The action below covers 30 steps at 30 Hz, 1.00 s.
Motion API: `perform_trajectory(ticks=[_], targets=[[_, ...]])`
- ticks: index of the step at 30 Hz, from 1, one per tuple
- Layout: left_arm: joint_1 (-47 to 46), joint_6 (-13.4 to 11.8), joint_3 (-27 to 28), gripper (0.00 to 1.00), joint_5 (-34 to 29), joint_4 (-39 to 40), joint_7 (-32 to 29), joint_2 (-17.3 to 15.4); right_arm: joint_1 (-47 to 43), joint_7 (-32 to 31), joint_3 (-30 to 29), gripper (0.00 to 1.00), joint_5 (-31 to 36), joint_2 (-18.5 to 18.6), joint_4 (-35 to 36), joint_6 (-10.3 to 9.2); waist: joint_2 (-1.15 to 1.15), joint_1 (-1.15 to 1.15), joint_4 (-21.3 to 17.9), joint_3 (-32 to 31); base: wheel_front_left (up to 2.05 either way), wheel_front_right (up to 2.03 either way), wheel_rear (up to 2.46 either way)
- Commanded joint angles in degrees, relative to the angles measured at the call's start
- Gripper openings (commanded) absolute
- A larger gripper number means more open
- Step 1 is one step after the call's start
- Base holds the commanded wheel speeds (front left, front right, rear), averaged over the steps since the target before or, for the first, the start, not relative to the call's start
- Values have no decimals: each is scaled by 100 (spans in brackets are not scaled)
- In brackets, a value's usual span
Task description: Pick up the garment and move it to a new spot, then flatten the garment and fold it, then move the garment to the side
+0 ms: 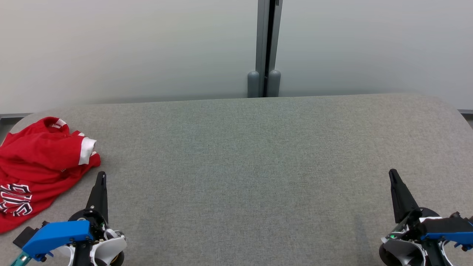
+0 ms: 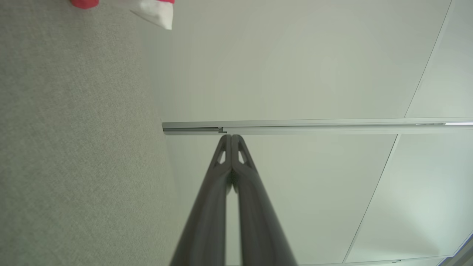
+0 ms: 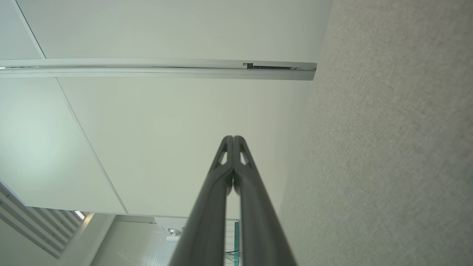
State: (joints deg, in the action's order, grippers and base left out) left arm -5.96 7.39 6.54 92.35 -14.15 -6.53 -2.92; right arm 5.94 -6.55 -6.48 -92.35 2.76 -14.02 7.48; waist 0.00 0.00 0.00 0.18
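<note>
Two grippers sit at the near corners of the head view, over a grey fabric-covered surface (image 1: 258, 166) that runs across the whole width. The left gripper (image 1: 101, 176) points away from the robot. Its two dark fingers (image 2: 207, 207) are pressed together from the tips down, with nothing between them, as the left wrist view shows plainly. The right gripper (image 1: 392, 173) is posed the same way at the opposite corner, and the right wrist view shows its fingers likewise pressed tip to tip and carrying nothing. Neither gripper touches the fabric below.

The garment (image 1: 33, 166) is a red shirt with white trim and dark lettering outlined in white. It lies crumpled at the left end of the surface, partly cut off by the edge of the head view. Its nearest red fold lies just beside the left gripper's tip, to the left of it and apart from it. One white sleeve cuff (image 1: 87, 149) faces the middle of the surface, and a corner of this cuff and a scrap of red appear at the top edge of the left wrist view.

Behind the surface stands a pale panelled wall (image 1: 129, 48), divided by a grey upright post (image 1: 266, 48)
</note>
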Motion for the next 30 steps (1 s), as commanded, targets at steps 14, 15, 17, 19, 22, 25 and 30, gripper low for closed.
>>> perform_trajectory(ticks=[14,15,17,19,22,25,30], targets=[[-59,27,6,0,14,24,-18,9,65,-6,-9,0,-13,24,-8,2,0,0,0,0,0,0,0],[-59,27,6,0,14,24,-18,9,65,-6,-10,0,-13,24,-8,2,0,0,0,0,0,0,0],[-59,27,6,0,14,24,-18,9,65,-6,-10,0,-13,24,-8,2,0,0,0,0,0,0,0],[-59,27,6,0,14,24,-18,9,65,-6,-10,0,-13,24,-8,2,0,0,0,0,0,0,0],[-60,27,6,0,14,24,-18,9,65,-6,-10,0,-13,24,-8,2,0,0,0,0,0,0,0],[-60,27,6,0,14,24,-18,9,65,-6,-10,0,-13,24,-8,2,0,0,0,0,0,0,0],[-60,27,6,0,14,24,-18,9,65,-6,-10,0,-13,24,-8,2,0,0,0,0,0,0,0]])
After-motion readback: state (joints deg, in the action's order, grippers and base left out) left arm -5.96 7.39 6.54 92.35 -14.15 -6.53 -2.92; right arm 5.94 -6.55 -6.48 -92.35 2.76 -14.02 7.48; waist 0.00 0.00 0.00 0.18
